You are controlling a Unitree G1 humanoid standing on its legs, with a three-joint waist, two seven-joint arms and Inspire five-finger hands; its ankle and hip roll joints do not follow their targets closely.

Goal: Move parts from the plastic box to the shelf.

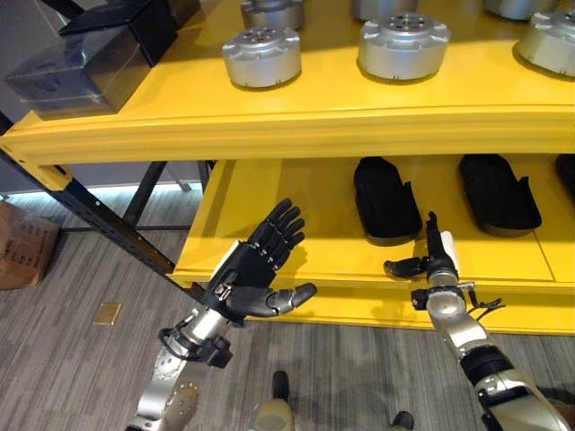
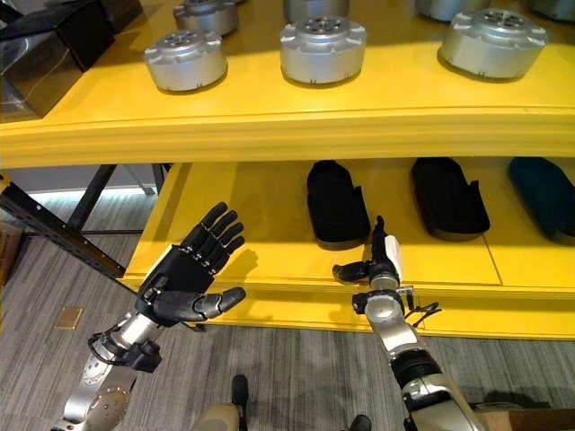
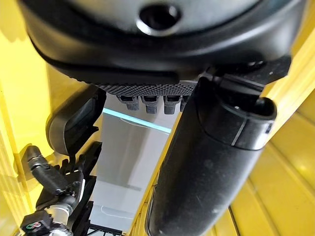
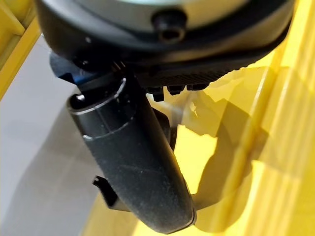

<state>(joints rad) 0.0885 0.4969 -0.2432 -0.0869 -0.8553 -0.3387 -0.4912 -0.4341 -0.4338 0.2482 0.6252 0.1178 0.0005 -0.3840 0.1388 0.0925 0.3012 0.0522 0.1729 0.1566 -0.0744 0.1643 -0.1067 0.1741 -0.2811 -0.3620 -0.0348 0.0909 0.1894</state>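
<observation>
Left eye view first: your left hand [image 1: 254, 272] is spread flat, fingers straight, palm empty, hovering at the front edge of the lower yellow shelf [image 1: 269, 233]. Your right hand [image 1: 435, 258] is stretched out too, holding nothing, just short of the nearest black part [image 1: 384, 199], so my guess is it was placed there. Another black part [image 1: 497, 192] lies alongside, silver round parts [image 1: 261, 56] up top. I can spot the plastic box from here.
</observation>
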